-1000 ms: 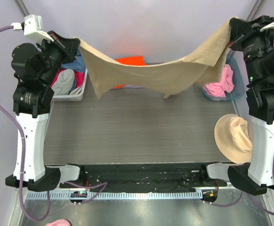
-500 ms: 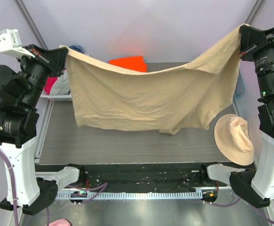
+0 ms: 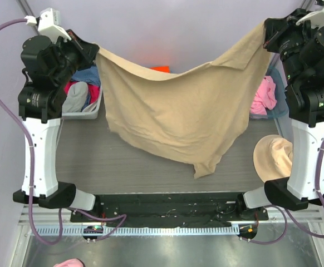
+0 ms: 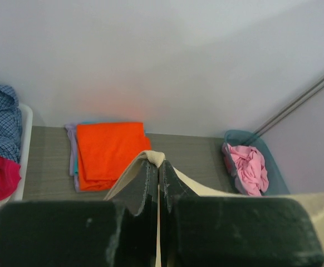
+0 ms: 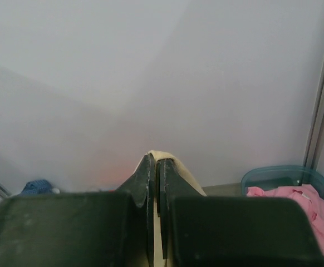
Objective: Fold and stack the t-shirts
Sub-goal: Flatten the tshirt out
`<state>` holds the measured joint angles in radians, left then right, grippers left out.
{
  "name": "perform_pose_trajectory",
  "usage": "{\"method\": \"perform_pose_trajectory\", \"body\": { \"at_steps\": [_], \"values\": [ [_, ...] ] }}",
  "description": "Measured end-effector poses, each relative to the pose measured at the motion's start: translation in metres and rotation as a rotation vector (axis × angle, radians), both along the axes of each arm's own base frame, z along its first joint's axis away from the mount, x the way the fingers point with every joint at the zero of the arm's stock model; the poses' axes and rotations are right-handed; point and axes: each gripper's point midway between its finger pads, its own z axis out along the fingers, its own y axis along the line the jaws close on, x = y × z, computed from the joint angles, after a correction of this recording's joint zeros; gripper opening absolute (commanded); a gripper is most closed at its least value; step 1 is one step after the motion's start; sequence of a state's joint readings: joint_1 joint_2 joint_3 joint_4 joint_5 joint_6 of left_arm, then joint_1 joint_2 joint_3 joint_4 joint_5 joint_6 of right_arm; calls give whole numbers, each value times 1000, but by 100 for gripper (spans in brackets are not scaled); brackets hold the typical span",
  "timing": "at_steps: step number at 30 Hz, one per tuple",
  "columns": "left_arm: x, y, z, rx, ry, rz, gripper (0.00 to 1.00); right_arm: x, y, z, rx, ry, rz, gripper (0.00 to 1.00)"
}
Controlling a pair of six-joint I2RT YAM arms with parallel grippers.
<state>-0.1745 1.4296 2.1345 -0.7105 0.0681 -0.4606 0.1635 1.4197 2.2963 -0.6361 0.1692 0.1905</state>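
Above the desk (image 3: 84, 161), my left gripper (image 3: 95, 51) and right gripper (image 3: 265, 34) clench the top corners of the tan t-shirt (image 3: 178, 111). It sags deeper than a moment ago.

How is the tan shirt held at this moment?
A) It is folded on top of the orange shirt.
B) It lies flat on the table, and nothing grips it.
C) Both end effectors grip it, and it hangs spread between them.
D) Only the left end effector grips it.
C: the left end effector and the right end effector are each shut on an edge of the tan shirt, which hangs spread between them.
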Motion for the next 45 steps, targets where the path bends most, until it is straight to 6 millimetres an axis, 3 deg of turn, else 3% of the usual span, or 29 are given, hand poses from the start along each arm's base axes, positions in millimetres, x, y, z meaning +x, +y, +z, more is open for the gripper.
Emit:
{"method": "perform_pose_trajectory", "body": {
  "at_steps": [3,6,11,16,18,21,24,29,35,41,43,45],
  "values": [
    [-17,2,16,-10,-35,-5,0,-4,2,0,2,8,15,1],
    [-51,8,36,-24,-86,-5,0,-28,2,10,14,-20,38,1],
    [-127,20,64,-68,-193,-12,0,-109,-5,42,37,-144,74,1],
    [-189,29,76,-109,-272,-21,0,-189,-14,66,68,-277,98,1],
    [-205,31,78,-127,-290,-24,0,-214,-17,75,79,-330,107,1],
    [-211,32,78,-137,-293,-26,0,-227,-18,79,89,-358,115,1],
    [-201,30,72,-135,-263,-25,0,-215,-16,71,88,-326,116,1],
    [-156,22,49,-117,-177,-20,0,-155,-8,28,75,-169,104,1],
    [-61,6,-8,-76,-10,-13,0,-60,3,-37,55,30,68,1],
    [42,-12,-67,-24,156,-8,0,34,14,-70,37,142,44,1],
    [64,-16,-62,-25,155,-9,0,54,18,-65,37,138,46,1],
    [80,-19,-34,-39,91,-16,0,64,21,-43,41,98,55,1]
  ]
}}
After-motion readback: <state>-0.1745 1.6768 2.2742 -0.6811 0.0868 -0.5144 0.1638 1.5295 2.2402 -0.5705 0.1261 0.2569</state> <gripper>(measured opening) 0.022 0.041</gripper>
